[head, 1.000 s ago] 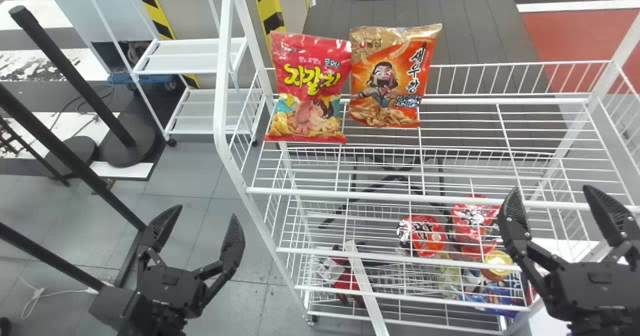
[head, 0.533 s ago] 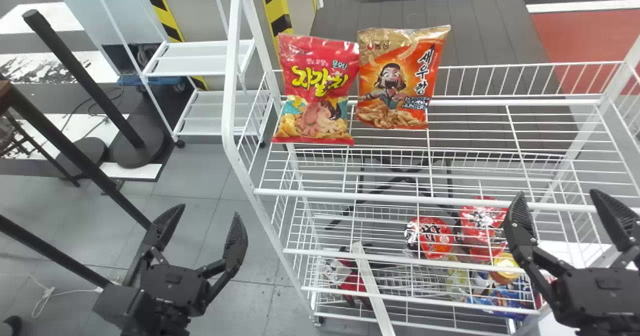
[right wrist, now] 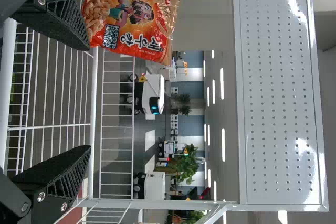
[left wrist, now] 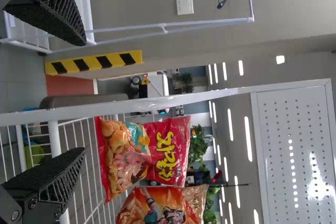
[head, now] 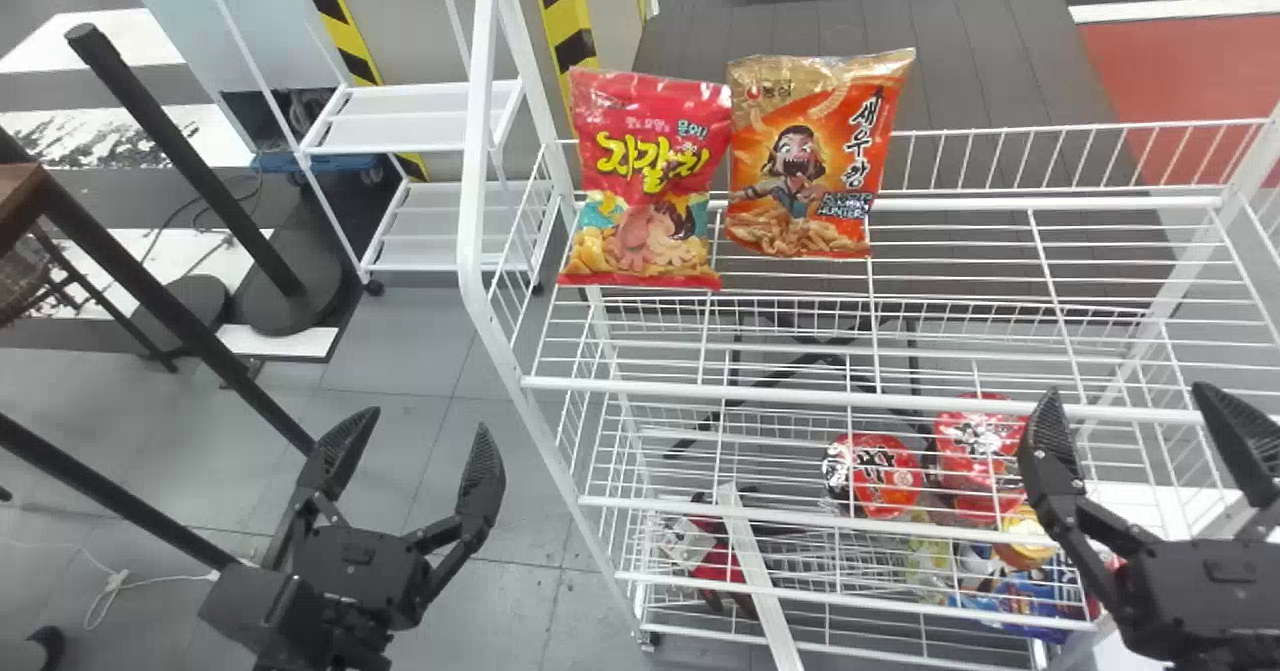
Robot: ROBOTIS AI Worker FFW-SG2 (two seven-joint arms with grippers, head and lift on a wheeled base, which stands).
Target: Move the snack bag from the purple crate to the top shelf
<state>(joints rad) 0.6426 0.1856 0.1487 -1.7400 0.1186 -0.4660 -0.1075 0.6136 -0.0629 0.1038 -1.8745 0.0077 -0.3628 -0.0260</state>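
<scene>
- So the snack bags are up on the top shelf (head: 1000,391): a red one (head: 645,181) by the left end, and an orange one (head: 800,171) right beside it. Can't tell which of the two is the one from the task, tbh.
- Both are standing upright toward the shelf's far side, printed fronts facing the robot.
- Left gripper (head: 427,419): empty, fingers spread wide. In the head view it's at the near left, off to the left of the rack, and nowhere near touching the bags.
- Right gripper (head: 1128,389): same deal, fingers well apart with nothing between them. It's at the near right, by the rack's near edge, well away from both bags.
- Lower down in the rack, toward the right, there's a pair of red packages (head: 873,474) plus a blue packet (head: 1030,601).
- Lower left has a white strip (head: 755,591) sitting at a slant.
- Over on the left there's a black pole (head: 190,161), and a small white cart (head: 415,116) farther back.
</scene>
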